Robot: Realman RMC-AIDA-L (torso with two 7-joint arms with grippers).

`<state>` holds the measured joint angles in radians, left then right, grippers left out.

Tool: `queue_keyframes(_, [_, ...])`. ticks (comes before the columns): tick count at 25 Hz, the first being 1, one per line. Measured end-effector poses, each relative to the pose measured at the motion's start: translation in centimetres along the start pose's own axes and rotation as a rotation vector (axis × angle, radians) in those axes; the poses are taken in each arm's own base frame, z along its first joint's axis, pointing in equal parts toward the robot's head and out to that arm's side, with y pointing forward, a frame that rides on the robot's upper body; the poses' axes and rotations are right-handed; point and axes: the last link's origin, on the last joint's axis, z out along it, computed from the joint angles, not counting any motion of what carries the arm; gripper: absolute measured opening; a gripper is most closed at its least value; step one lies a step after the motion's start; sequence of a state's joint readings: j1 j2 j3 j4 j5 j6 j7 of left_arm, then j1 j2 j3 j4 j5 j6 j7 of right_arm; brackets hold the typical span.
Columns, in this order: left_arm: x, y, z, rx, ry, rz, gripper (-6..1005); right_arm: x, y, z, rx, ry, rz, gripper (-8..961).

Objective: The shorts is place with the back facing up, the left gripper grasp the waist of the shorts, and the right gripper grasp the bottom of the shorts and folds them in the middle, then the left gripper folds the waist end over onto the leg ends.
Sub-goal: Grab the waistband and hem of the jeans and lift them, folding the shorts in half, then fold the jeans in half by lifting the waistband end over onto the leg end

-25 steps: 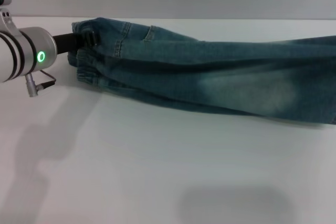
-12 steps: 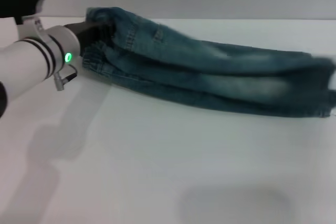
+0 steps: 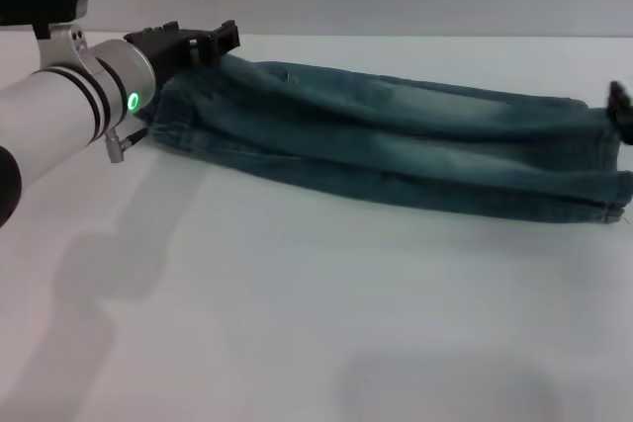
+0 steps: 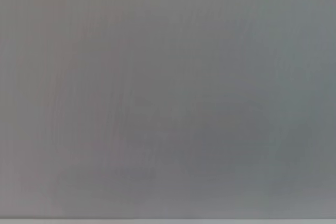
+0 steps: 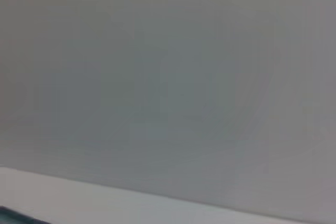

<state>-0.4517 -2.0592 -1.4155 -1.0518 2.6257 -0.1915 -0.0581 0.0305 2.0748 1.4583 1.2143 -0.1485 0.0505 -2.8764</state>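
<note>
Shorts (image 3: 396, 150) dropped flat onto white table (image 3: 316, 323); left claw (image 3: 203, 42) spread, off waist (image 3: 173, 116); grey wall behind.

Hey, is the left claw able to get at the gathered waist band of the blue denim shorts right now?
Probably yes. The left claw hangs just above the gathered waist band of the blue denim shorts, which lie folded lengthwise on the white table; nothing lies between them.

- Faded blue denim shorts (image 3: 396, 150), paler washed patches mid-fabric.
- Black left gripper (image 3: 203, 42) on a silver-white arm, black rings, green light.
- Plain white bench (image 3: 297, 323).
</note>
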Motion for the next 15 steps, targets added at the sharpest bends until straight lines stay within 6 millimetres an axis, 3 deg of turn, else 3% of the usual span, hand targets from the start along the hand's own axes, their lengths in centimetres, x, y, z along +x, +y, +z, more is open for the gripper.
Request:
queue_keyframes(1, [0.0,0.0,0.0,0.000,0.000,0.005,652,0.3,0.5,-0.2,-0.023,-0.024,-0.002,424])
queue_keyframes(7, [0.1,-0.3,-0.1,0.010,-0.046,0.020,855,1.7,2.9,-1.2,-0.125,-0.115,0.001,502])
queue_keyframes(15, [-1.1,-2.7,-0.5,0.070,-0.177,-0.003,850,2.6,5.3,-1.9,-0.217,-0.153,-0.009,501])
